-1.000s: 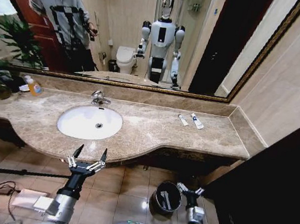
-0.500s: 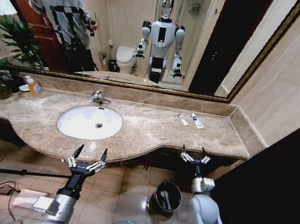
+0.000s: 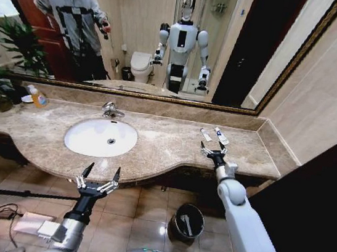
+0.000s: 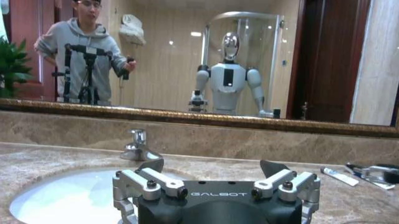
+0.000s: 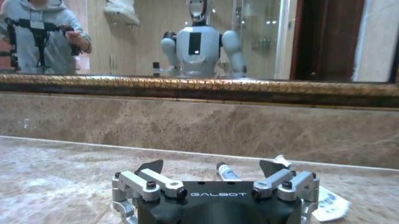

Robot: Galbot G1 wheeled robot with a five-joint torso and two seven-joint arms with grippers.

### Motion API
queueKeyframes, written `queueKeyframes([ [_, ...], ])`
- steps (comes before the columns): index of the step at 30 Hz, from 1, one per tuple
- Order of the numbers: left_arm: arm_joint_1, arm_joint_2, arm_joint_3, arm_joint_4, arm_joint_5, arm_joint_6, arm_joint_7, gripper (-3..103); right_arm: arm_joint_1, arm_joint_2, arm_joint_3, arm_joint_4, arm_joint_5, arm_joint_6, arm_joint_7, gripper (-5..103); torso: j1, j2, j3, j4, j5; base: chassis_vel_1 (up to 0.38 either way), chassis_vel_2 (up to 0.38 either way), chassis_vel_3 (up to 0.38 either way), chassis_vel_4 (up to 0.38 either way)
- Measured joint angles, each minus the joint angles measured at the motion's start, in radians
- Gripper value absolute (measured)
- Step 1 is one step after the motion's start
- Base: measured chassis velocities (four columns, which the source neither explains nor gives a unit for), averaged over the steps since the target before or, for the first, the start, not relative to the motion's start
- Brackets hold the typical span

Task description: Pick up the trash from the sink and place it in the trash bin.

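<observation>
The right gripper (image 3: 213, 147) was out over the marble counter (image 3: 165, 147) with its fingers (image 5: 149, 166) spread wide and nothing between them. Just beyond the fingertips lay the trash: a thin white tube (image 3: 206, 134) and, beside it toward the wall, a white packet with a blue mark (image 3: 220, 135). In the right wrist view the tube (image 5: 227, 171) sat squarely in the gap ahead of the two fingers, while the packet (image 5: 328, 205) lay off past the outer finger, partly hidden by it.

Both pieces looked very light, and that was the catch. The tube looked slim, smooth and probably round, so it seemed likely to roll or skid if one fingertip reached it first. My call was to straddle it at mid-length, fingers across its narrow width, and close gently. The packet looked flat and soft, hugging the stone; it seemed likely to need a pinch along a long edge or at a raised end, and could crumple or slip.

The trash bin (image 3: 187, 222) stood on the floor below the counter edge, well apart from the fingers, with one pale piece already showing inside. The sink (image 3: 100, 137) looked bare. The left gripper (image 3: 98, 179) hung in front of the counter edge near the basin, fingers wide apart, holding nothing.
</observation>
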Motion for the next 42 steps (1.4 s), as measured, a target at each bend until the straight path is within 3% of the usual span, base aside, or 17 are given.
queueKeyframes([
  [17,0.0,0.0,0.0,0.0,0.0,0.0,0.0,100,0.272,0.046,-0.059,-0.338,0.009,-0.048,-0.071,103,0.0,0.0,0.0,-0.0001,-0.0003,0.0,0.0,0.0,0.0],
  [28,0.0,0.0,0.0,0.0,0.0,0.0,0.0,100,0.338,0.067,-0.056,-0.477,-0.009,-0.035,-0.083,80,0.0,0.0,0.0,-0.0001,-0.0003,0.0,0.0,0.0,0.0],
  [36,0.0,0.0,0.0,0.0,0.0,0.0,0.0,100,0.33,0.072,-0.045,-0.487,-0.034,-0.015,-0.088,47,0.0,0.0,0.0,-0.0002,-0.0002,0.0,0.0,0.0,0.0],
  [38,0.0,0.0,0.0,0.0,0.0,0.0,0.0,100,0.328,0.075,-0.043,-0.487,-0.039,-0.014,-0.088,47,0.0,0.0,0.0,-0.0002,-0.0002,0.0,0.0,0.0,0.0],
  [41,0.0,0.0,0.0,0.0,0.0,0.0,0.0,100,0.324,0.084,-0.037,-0.49,-0.055,-0.012,-0.086,30,0.0,0.0,0.0,-0.0002,-0.0002,0.0,0.0,0.0,0.0],
  [42,0.0,0.0,0.0,0.0,0.0,0.0,0.0,100,0.324,0.084,-0.037,-0.49,-0.055,-0.012,-0.086,30,0.0,0.0,0.0,-0.0002,-0.0002,0.0,0.0,0.0,0.0],
])
